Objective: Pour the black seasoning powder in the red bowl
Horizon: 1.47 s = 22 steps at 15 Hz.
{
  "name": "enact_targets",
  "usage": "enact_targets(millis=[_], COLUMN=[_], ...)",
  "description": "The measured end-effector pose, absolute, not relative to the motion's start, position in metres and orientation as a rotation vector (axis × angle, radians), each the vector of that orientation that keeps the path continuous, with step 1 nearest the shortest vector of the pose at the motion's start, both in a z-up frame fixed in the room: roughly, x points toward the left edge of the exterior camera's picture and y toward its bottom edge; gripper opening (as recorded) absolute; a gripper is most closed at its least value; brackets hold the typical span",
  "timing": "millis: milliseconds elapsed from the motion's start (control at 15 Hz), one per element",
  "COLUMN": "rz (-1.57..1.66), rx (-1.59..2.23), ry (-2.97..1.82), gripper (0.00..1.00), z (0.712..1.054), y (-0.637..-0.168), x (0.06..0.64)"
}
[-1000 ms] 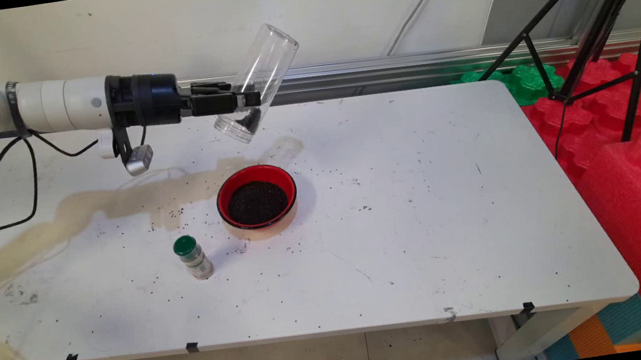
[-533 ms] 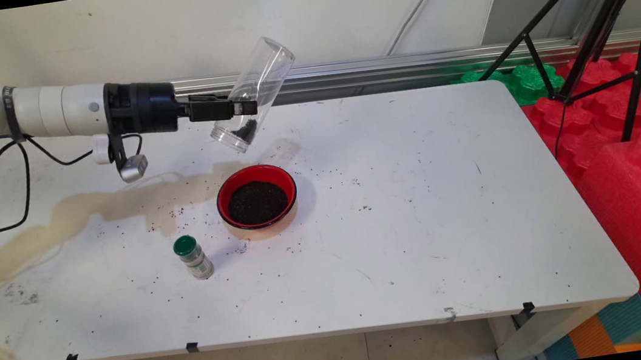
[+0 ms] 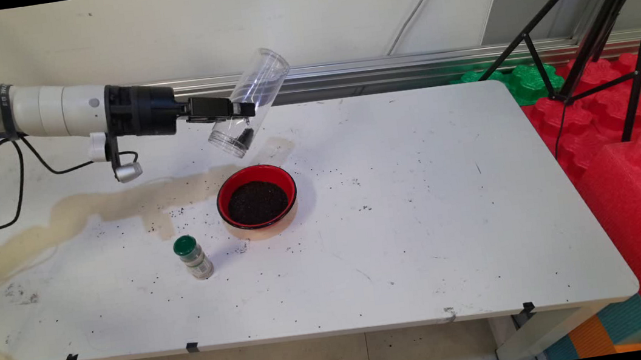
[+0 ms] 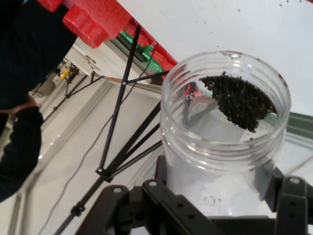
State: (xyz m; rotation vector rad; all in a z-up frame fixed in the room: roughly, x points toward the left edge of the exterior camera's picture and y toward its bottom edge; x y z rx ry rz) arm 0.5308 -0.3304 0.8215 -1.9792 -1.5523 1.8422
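Note:
My gripper is shut on a clear plastic jar, held in the air above the table's back left part. The jar tilts, its mouth low and left, its closed end high and right. A small heap of dark grains lies in its low end. In the hand view the jar stands between the fingers, and the dark grains cling to one side near its mouth. Below and in front of the jar stands a red bowl filled with dark grains.
A small bottle with a green cap stands left of the bowl. The arm's tan shadow runs across the table's left part, with loose grains scattered about. A black tripod and red and green foam blocks are at the right.
The arm has moved the jar slightly down and to the left, closer to the bowl. The jar stays tilted with the grains in its low end.

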Motion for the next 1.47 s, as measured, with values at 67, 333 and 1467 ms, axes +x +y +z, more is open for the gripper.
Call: enact_targets(millis=[67, 333, 1467], rz=[1.826, 1.760, 1.415], rx=[-1.957, -1.867, -1.287], ry=[-1.577, -1.668, -2.086], gripper=[0.00, 0.00, 0.00], z=[0.822, 0.825, 0.864], y=[-0.330, -0.331, -0.332], x=[0.531, 0.529, 0.517])
